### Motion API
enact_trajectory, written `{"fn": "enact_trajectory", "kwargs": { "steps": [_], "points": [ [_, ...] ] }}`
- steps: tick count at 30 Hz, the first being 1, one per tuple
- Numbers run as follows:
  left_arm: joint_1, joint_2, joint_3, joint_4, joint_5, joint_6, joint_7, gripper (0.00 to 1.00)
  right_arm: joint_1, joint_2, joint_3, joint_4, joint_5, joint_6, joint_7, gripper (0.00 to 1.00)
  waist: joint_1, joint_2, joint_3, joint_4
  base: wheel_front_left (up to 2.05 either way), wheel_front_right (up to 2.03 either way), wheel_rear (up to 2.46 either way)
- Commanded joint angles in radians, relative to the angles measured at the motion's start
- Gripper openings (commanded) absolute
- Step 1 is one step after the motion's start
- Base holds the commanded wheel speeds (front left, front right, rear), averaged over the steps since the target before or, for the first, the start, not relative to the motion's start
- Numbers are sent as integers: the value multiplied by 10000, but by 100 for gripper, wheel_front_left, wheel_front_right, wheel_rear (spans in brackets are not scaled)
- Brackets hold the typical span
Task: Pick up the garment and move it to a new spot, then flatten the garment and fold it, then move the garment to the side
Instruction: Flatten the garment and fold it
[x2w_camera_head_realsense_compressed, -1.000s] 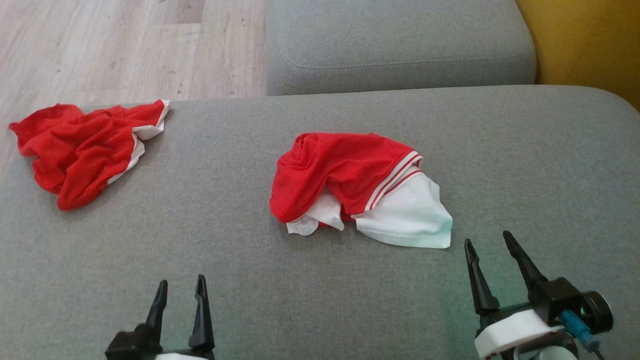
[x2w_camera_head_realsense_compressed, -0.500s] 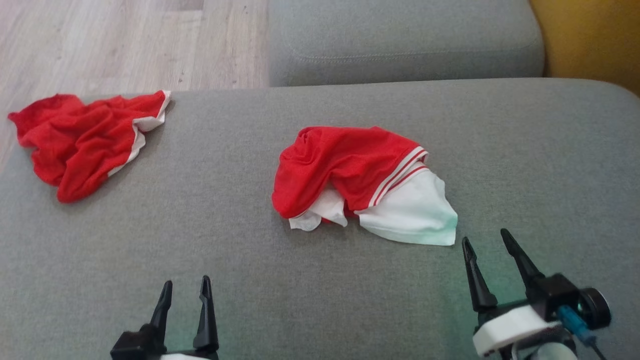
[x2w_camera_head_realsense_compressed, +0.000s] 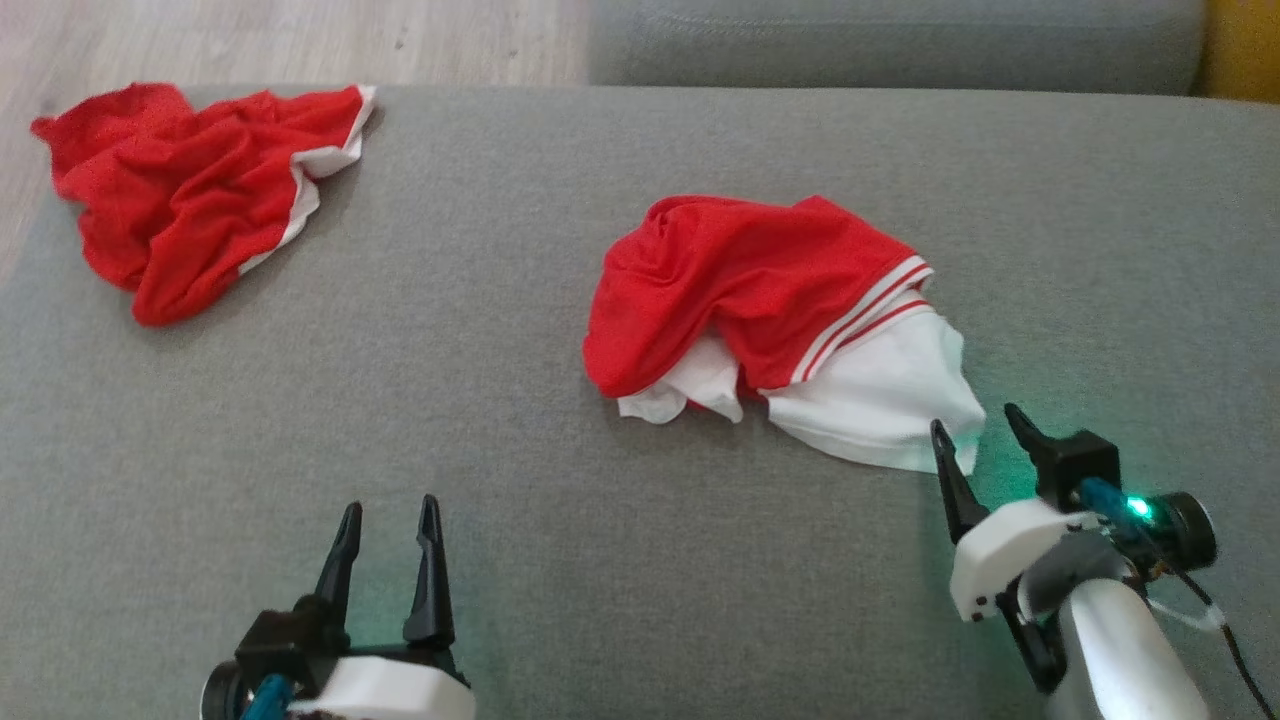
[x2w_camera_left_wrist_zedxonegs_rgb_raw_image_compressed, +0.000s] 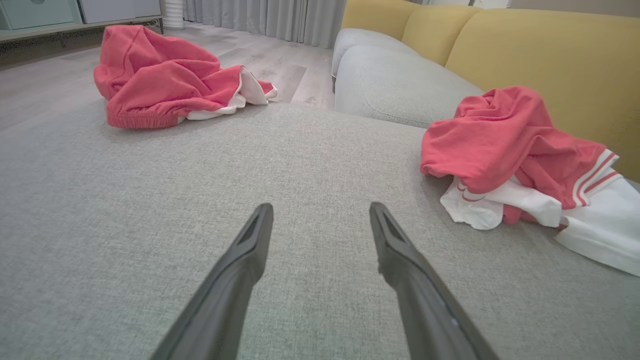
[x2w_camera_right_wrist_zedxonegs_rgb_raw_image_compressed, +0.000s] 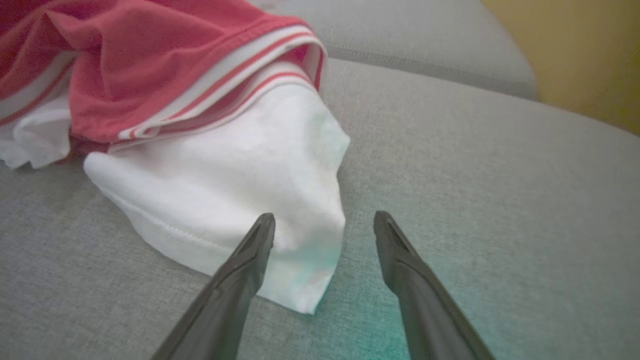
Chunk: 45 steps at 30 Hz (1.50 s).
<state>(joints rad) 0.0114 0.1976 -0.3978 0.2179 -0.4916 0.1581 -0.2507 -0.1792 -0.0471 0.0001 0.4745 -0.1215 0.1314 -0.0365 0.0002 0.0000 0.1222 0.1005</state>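
Observation:
A crumpled red and white garment (x2w_camera_head_realsense_compressed: 770, 320) lies in the middle of the grey sofa seat (x2w_camera_head_realsense_compressed: 500, 420); it also appears in the left wrist view as the garment (x2w_camera_left_wrist_zedxonegs_rgb_raw_image_compressed: 510, 150) at the right, and in the right wrist view as the garment (x2w_camera_right_wrist_zedxonegs_rgb_raw_image_compressed: 200, 125) close ahead. My right gripper (x2w_camera_head_realsense_compressed: 975, 425) (x2w_camera_right_wrist_zedxonegs_rgb_raw_image_compressed: 325, 225) stands open with its fingertips straddling the white corner of the garment. My left gripper (x2w_camera_head_realsense_compressed: 390, 510) (x2w_camera_left_wrist_zedxonegs_rgb_raw_image_compressed: 320, 210) is open over bare seat, well left of the garment.
A second red garment (x2w_camera_head_realsense_compressed: 190, 180) (x2w_camera_left_wrist_zedxonegs_rgb_raw_image_compressed: 165, 80) lies crumpled at the far left corner of the seat, near its edge. Beyond it is wooden floor (x2w_camera_head_realsense_compressed: 300, 40). A grey cushion (x2w_camera_head_realsense_compressed: 890, 40) and yellow sofa back (x2w_camera_left_wrist_zedxonegs_rgb_raw_image_compressed: 525, 55) border the far side.
The head camera has tilted, shifting the whole picture. My right gripper has moved forward to the garment's white corner. The left gripper has edged forward a little.

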Motion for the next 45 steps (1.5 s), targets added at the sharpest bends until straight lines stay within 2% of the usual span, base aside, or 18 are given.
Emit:
{"fn": "enact_trajectory", "kwargs": {
  "steps": [1, 2, 3, 4, 5, 7, 11, 16, 22, 29, 34, 38, 45],
  "points": [
    [-409, 6, 255, -262, 104, 2, -79, 100, -396, -31, 277, -126, 68, -7, 77, 100, -2, 0, 164, 168, 0, 0, 0],
    [-437, -10, 259, -237, 106, -5, -81, 100, -512, -31, 366, 78, 176, -7, 185, 100, -2, 0, 203, 205, 0, 0, 0],
    [-458, -27, 263, -221, 112, -4, -84, 100, -614, -31, 478, 268, 300, -7, 276, 96, -2, 0, 232, 235, 0, 0, 0],
    [-472, -41, 265, -205, 120, -5, -86, 100, -707, -31, 615, 434, 440, -7, 325, 80, -2, 0, 253, 256, 0, 0, 0],
    [-481, -53, 273, -189, 124, -4, -88, 100, -793, -31, 707, 575, 597, -7, 346, 42, -2, 0, 271, 269, 0, 0, 0],
    [-496, -73, 296, -164, 133, 0, -92, 100, -964, -31, 878, 709, 842, -7, 204, 0, -2, 0, 298, 278, 0, 0, 0],
    [-480, -81, 378, -133, 140, 13, -98, 100, -1139, -31, 1205, 657, 1229, -7, -181, 0, -2, 0, 288, 197, 0, 0, 0],
    [-466, -110, 415, -98, 177, -2, -103, 100, -1189, -31, 1584, -140, 1326, -7, -670, 0, -2, 0, 209, 30, 0, 0, 0],
    [-422, -151, 422, -51, 207, -20, -106, 100, -1157, -31, 1953, -2114, 1562, -7, -748, 0, -2, 0, 55, -120, 0, 0, 0],
    [-367, -168, 426, -27, 217, -48, -108, 100, -1191, -31, 1919, -4662, 1521, -7, -181, 0, -2, 0, -112, -155, 0, 0, 0],
    [-335, -181, 448, -22, 214, -38, -109, 100, -1511, -39, 1842, -6003, 1433, -7, 365, 0, -2, 0, -197, -161, 0, 0, 0],
    [-340, -204, 464, -45, 217, -40, -109, 100, -2007, -281, 1511, -6546, 1440, -7, 780, 0, -2, 0, -220, -151, 0, 0, 0],
    [-406, -253, 447, -39, 247, -111, -110, 100, -3284, -897, 698, -6591, 1264, -7, 1062, 0, -2, 0, -255, -16, 0, 0, 0]
  ]
}}
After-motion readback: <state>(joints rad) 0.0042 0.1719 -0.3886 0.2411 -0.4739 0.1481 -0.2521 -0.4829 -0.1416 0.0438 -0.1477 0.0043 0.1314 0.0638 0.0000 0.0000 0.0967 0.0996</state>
